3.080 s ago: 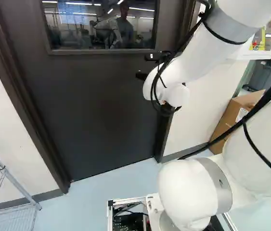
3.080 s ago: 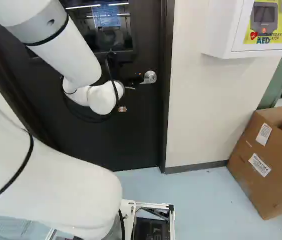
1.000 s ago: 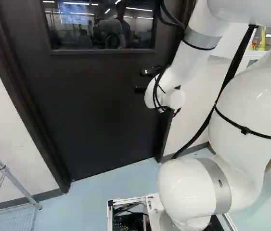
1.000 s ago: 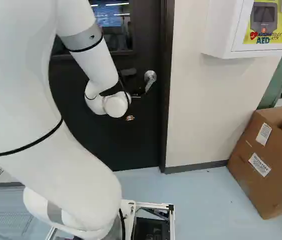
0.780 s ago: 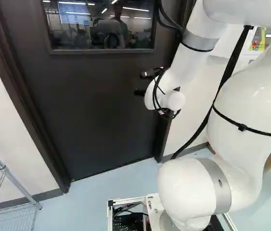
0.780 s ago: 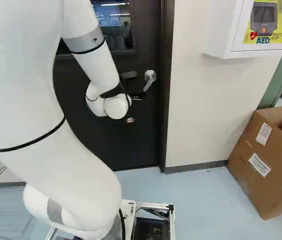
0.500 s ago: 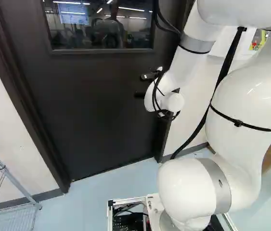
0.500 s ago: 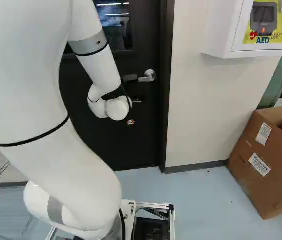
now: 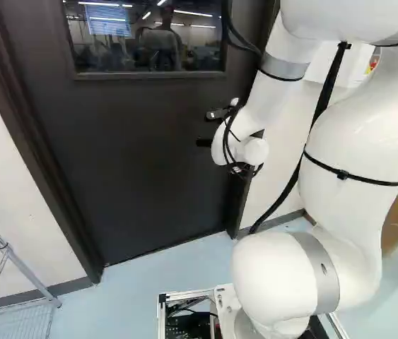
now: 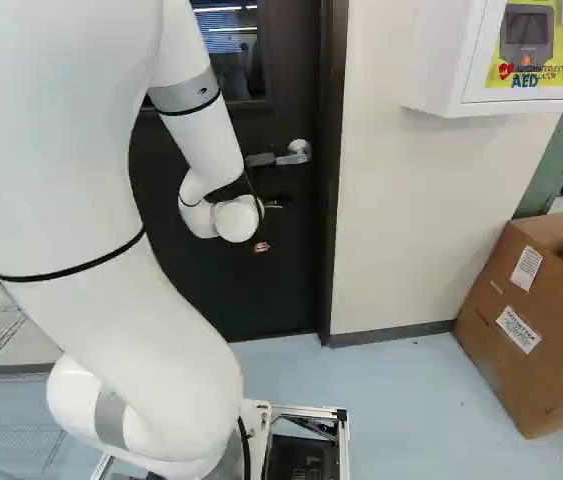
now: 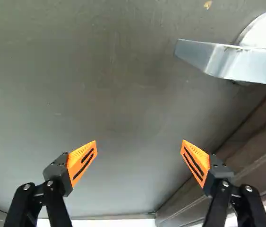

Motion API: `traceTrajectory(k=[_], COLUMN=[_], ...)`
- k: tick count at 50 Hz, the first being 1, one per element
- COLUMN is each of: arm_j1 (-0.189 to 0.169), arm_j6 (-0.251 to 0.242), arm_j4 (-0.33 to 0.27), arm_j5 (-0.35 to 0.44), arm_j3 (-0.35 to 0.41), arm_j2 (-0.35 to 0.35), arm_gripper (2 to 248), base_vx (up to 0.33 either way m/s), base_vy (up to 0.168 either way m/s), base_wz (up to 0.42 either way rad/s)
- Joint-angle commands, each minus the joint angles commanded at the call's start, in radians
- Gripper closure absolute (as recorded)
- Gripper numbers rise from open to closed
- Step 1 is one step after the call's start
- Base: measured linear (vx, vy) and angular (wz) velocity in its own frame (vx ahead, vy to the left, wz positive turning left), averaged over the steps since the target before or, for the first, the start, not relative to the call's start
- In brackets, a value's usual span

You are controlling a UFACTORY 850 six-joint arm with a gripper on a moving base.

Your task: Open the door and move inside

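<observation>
The black gripper (image 9: 204,142) is at the dark door (image 9: 142,162), low beside its latch edge. Seen from the wrist, the gripper (image 11: 139,149) has its orange-padded fingers wide apart, with the bare door face beyond them. A silver lever handle (image 11: 236,60) lies ahead of the fingers, toward the door-frame side, touched by neither. In the right base view the lever handle (image 10: 292,154) stands about level, just above the gripper. The door looks closed in its frame in both base views.
The dark door frame (image 10: 332,200) and white wall (image 10: 411,220) adjoin the latch side. A white cabinet (image 10: 461,95) hangs on that wall, with a cardboard box (image 10: 526,330) below on the floor. A wire rack (image 9: 8,258) stands at the left of the left base view.
The lever handle, tilted down a second ago, has swung back up to level. My wrist has dropped, while the upper arm has shifted in both base views. The base has not moved.
</observation>
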Motion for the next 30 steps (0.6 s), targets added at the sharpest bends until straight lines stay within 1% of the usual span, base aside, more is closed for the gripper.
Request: traceTrajectory(k=[30], arm_j1=[0.004], arm_j6=[0.000], arm_j4=[-0.033], arm_j5=[0.000], arm_j3=[-0.091], arm_j2=[-0.081], arm_gripper=[3], base_vx=[0.000], base_vy=[0.000], base_wz=[0.000])
